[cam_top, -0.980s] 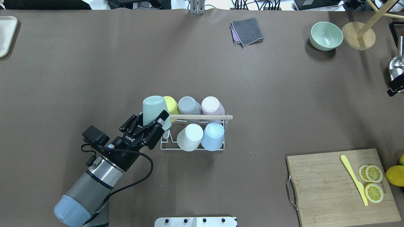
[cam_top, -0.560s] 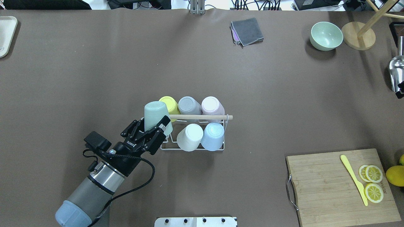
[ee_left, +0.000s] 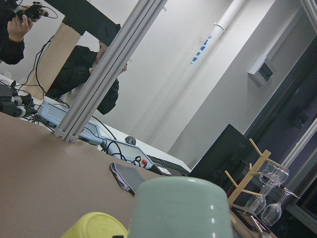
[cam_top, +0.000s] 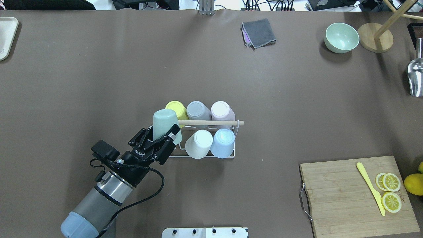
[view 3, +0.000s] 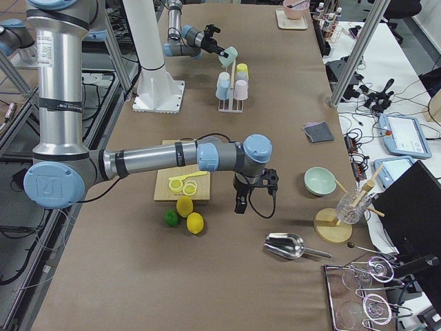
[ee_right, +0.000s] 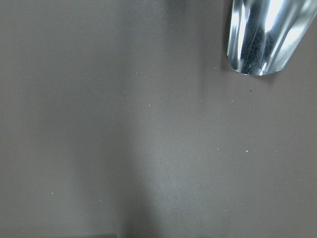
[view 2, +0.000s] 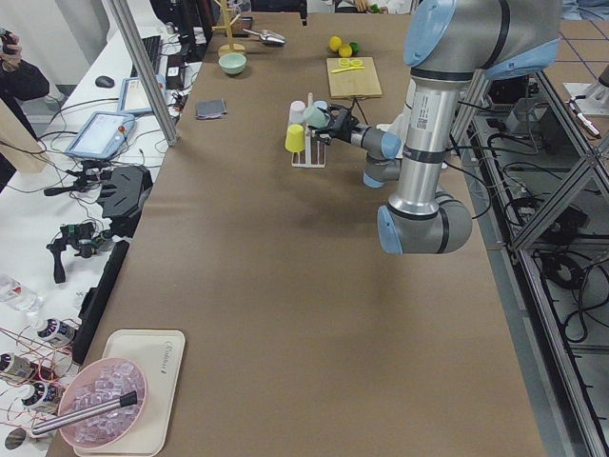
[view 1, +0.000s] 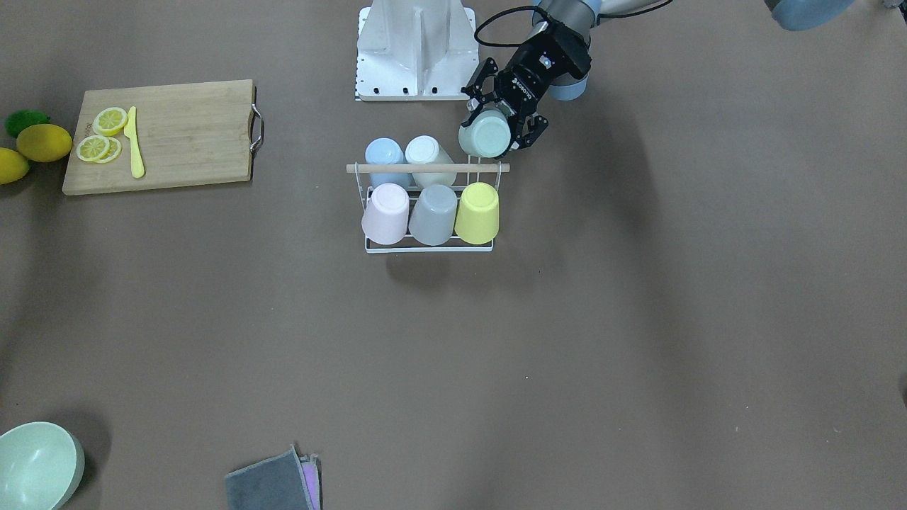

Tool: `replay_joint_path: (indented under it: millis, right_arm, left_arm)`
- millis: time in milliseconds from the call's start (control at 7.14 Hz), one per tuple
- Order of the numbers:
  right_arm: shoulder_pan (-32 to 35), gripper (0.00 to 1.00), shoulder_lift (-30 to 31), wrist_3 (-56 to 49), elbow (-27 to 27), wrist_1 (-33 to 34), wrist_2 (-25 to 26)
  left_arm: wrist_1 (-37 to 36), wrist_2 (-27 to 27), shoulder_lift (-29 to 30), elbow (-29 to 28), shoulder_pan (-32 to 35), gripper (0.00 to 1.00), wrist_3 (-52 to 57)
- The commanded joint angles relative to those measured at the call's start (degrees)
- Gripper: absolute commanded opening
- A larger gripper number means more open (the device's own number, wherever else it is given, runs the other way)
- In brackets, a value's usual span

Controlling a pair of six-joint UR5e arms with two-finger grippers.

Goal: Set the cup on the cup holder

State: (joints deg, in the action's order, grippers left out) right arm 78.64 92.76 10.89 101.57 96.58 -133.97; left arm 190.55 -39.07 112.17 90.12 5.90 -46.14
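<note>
The cup holder point(cam_top: 214, 123) is a white wire rack with a wooden rod on top, also in the front view point(view 1: 425, 168). It carries yellow, grey, pink, white and blue cups upside down. My left gripper point(cam_top: 160, 129) is shut on a pale green cup point(cam_top: 164, 120), held upside down and tilted over the rack's near-left corner, next to the yellow cup point(cam_top: 175, 108). The front view shows the green cup point(view 1: 485, 134) at the rod's end. Whether it sits on a prong is hidden. My right gripper point(view 3: 241, 203) is wide open.
A cutting board point(cam_top: 343, 198) with lemon slices and a yellow knife lies at the near right. A green bowl point(cam_top: 342, 37), a wooden stand point(cam_top: 375, 41), a metal scoop point(cam_top: 415, 77) and a grey cloth point(cam_top: 258, 32) lie toward the far side. A tray point(cam_top: 6, 36) sits far left.
My left gripper has carried the green cup slightly right and toward the robot, lower over the rack's near-left corner. The right gripper's dark tip has left the overhead view's right edge.
</note>
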Motion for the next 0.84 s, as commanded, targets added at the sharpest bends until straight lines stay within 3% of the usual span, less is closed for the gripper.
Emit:
replay_joint_path:
  millis: [0,280,420,560,700]
  right_arm:
    - [0.5,0.99,0.0,2.3,-0.1,-0.4,0.5]
    - [1.1,0.99,-0.4,2.2,-0.6,-0.3,0.6]
    - [1.3,0.99,-0.6,2.2,-0.6,-0.4,0.5]
    - [1.3,0.99,-0.6,2.3,-0.6,-0.4,0.3]
    - [1.3,0.99,-0.7,2.3,-0.6,-0.4,0.0]
  left_arm:
    - [0.0,0.4,0.1,-0.5,0.0,0.00,0.0]
    - [0.2,0.4,0.0,-0.1,0.1,0.00,-0.1]
    - [0.2,0.2,-0.2,-0.3,0.1,0.32,-0.1]
    - [0.2,0.2,0.1,-0.2,0.1,0.84,0.0]
    - [0.3,0.4,0.2,-0.1,0.1,0.96,-0.2]
